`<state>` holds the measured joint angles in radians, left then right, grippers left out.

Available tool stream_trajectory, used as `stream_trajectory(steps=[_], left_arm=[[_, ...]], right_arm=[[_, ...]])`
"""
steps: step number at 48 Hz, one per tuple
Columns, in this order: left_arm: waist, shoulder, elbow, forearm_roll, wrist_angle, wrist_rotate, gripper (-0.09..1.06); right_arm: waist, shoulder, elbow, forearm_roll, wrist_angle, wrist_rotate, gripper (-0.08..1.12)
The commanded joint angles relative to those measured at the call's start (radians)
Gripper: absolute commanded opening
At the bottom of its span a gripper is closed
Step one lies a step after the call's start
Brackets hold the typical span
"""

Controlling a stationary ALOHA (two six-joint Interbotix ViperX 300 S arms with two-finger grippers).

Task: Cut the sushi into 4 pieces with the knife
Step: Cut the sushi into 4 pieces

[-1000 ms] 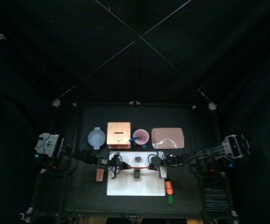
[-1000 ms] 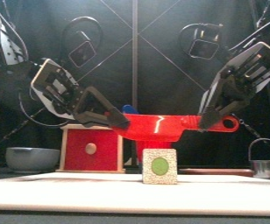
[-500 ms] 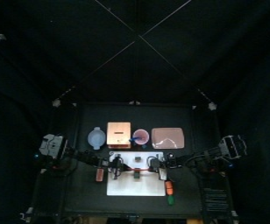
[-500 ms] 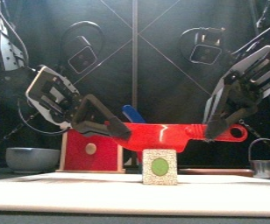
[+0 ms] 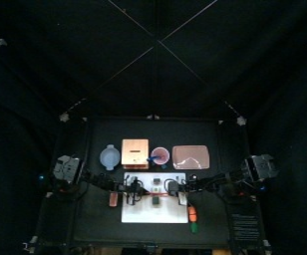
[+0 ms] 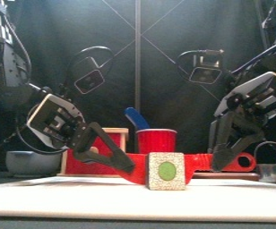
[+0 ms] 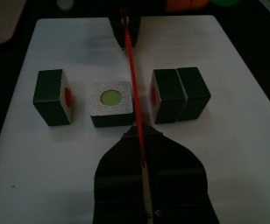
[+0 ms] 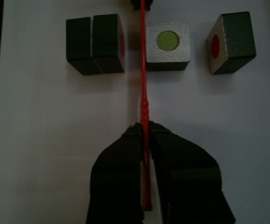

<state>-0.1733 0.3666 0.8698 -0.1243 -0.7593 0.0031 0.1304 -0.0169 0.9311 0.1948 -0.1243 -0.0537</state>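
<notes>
A red toy knife (image 6: 128, 164) hangs level and low over the white cutting board (image 5: 156, 207), held at both ends. My left gripper (image 7: 135, 131) is shut on its blade end and my right gripper (image 8: 144, 129) on its handle end. The dark green sushi lies in three parts. A single block (image 7: 52, 94) stands apart, a block with a green centre (image 7: 111, 101) lies flat, and a joined pair (image 7: 181, 94) stands beside it. The blade (image 8: 138, 74) runs through the gap between the flat block (image 8: 168, 44) and the pair (image 8: 96, 44).
Behind the board stand a blue-grey bowl (image 5: 110, 156), the wooden box (image 5: 135, 152), a red cup (image 6: 156, 140) holding a blue knife (image 6: 134, 118), and a pink tray (image 5: 191, 156). A small metal pail (image 6: 272, 170) is at the right. Small toys (image 5: 192, 213) lie beside the board.
Both arms have come down together, bringing the red knife from above the sushi to the height of the blocks, close to the board.
</notes>
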Motion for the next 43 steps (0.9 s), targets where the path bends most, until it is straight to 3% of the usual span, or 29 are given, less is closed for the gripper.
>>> stream_trajectory(steps=[1, 22, 27, 37, 43], left_arm=[[0.005, 0.021, -0.017, -0.005, 0.012, 0.009, 0.15], [0.086, -0.091, 0.032, 0.009, 0.023, 0.021, 0.15], [0.083, -0.126, 0.046, 0.012, 0.023, 0.031, 0.15], [0.071, -0.252, 0.072, 0.055, 0.046, 0.048, 0.15], [0.012, -0.290, 0.067, 0.101, 0.046, 0.048, 0.15]], right_arm=[[-0.026, 0.009, -0.015, -0.002, -0.009, -0.003, 0.10], [-0.100, -0.051, -0.021, -0.040, 0.006, -0.006, 0.10], [-0.095, -0.083, -0.021, -0.044, 0.025, -0.005, 0.10], [-0.061, -0.184, -0.014, -0.043, 0.043, -0.005, 0.10], [-0.017, -0.215, -0.005, -0.040, 0.043, -0.003, 0.10]])
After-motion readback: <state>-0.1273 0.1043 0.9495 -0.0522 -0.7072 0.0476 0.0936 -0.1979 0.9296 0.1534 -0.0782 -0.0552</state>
